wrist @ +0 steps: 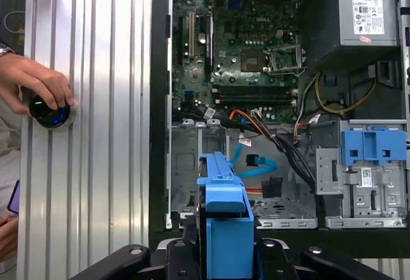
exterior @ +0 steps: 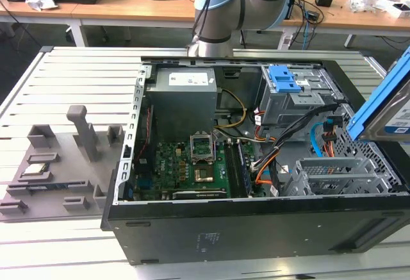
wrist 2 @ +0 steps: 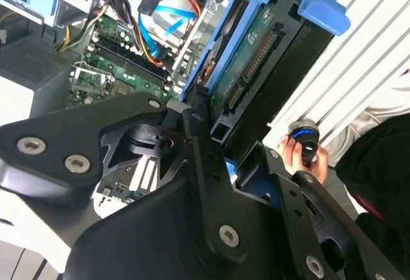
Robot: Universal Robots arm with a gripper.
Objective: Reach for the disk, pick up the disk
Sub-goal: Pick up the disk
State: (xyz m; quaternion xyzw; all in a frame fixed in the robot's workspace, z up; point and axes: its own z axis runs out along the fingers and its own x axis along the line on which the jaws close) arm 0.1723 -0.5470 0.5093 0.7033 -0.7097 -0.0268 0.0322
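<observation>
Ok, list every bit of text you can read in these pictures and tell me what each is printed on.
Only one word reads clearly enough to quote.
Power supply label: print too small.
Label on the disk, which is gripped between the fingers: blurred.
Drive cage sticker: too small.
Motherboard markings: "DELL", the rest too small.

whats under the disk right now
The disk is held up in the gripper. Below it lies the case's empty metal drive cage, with blue and orange cables beside. The gripper covers the disk's upper end.
</observation>
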